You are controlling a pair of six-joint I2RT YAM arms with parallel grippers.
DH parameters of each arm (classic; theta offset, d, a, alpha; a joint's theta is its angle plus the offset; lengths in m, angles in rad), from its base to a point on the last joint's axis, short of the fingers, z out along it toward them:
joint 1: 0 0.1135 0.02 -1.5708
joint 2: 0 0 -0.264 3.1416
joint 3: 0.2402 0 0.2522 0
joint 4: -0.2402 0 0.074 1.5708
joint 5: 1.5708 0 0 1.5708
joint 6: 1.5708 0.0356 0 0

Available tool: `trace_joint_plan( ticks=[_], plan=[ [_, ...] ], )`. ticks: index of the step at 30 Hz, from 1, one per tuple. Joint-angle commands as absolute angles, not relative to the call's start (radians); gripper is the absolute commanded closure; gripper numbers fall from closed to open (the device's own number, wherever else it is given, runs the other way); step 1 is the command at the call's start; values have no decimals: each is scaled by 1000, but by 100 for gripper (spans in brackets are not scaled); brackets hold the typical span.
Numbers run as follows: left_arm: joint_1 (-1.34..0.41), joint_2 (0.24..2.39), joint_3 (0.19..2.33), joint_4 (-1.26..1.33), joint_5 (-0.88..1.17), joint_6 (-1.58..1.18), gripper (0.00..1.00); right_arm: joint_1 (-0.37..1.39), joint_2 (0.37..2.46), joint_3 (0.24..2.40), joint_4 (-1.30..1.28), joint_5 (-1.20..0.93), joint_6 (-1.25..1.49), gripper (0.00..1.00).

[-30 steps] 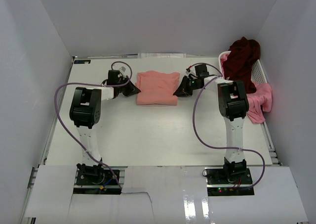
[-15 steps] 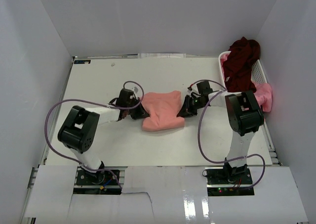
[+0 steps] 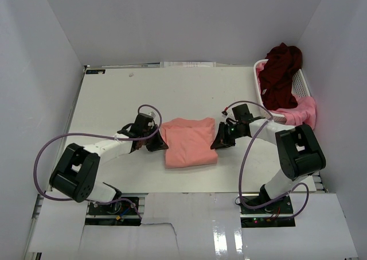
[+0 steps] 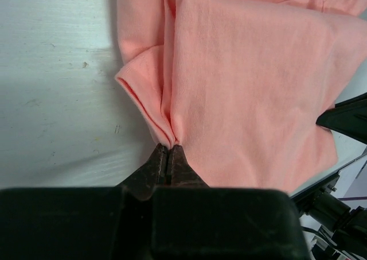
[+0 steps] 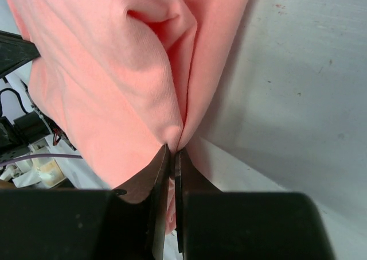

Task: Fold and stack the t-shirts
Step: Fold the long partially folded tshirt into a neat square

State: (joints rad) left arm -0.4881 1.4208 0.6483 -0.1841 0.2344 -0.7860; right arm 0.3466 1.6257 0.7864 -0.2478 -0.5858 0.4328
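The salmon-pink t-shirt (image 3: 188,142) lies folded in a rough rectangle on the white table, near the front middle. My left gripper (image 3: 161,143) is shut on its left edge; the left wrist view shows the cloth (image 4: 241,82) pinched at my fingertips (image 4: 168,151). My right gripper (image 3: 215,142) is shut on its right edge; the right wrist view shows a fold of cloth (image 5: 114,76) pinched between the tips (image 5: 174,152). The dark maroon t-shirt (image 3: 281,70) is heaped in the basket. The brighter pink t-shirt (image 3: 301,112) hangs over the basket's front rim.
The white slatted basket (image 3: 302,86) stands at the back right by the wall. White walls close in the table on the left, back and right. Purple cables loop from both arms over the table.
Both grippers have dragged the salmon-pink shirt from the back middle of the table toward the front, keeping hold of its two sides. The arms have moved toward the front.
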Motion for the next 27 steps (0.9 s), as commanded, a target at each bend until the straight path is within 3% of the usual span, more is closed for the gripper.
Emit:
trace_joint_plan(
  ticks=[1,5,6,7,10,12,13,21,27],
  plan=[
    [-488,1388,650,-221,212,-793,100,356,1585,773,-278,-555,411,92],
    [-488,1407,653,-222,213,-798,100,359,1595,791,-285,-558,405,92],
    [-488,1407,661,-225,210,-796,100,362,1595,796,-294,-554,405,89],
    [-488,1407,669,-233,210,-793,99,364,1591,801,-302,-545,403,79],
    [-488,1376,686,-262,209,-779,84,368,1563,819,-333,-509,394,67],
    [-488,1347,690,-278,171,-781,51,370,1552,841,-354,-489,381,65],
    [-488,1316,699,-297,157,-779,47,371,1543,848,-365,-473,374,63],
    [-488,1192,762,-387,22,-672,44,376,1482,916,-426,-387,287,58],
    [-486,1089,641,-172,15,-565,44,376,1520,933,-335,-419,195,51]
  ],
)
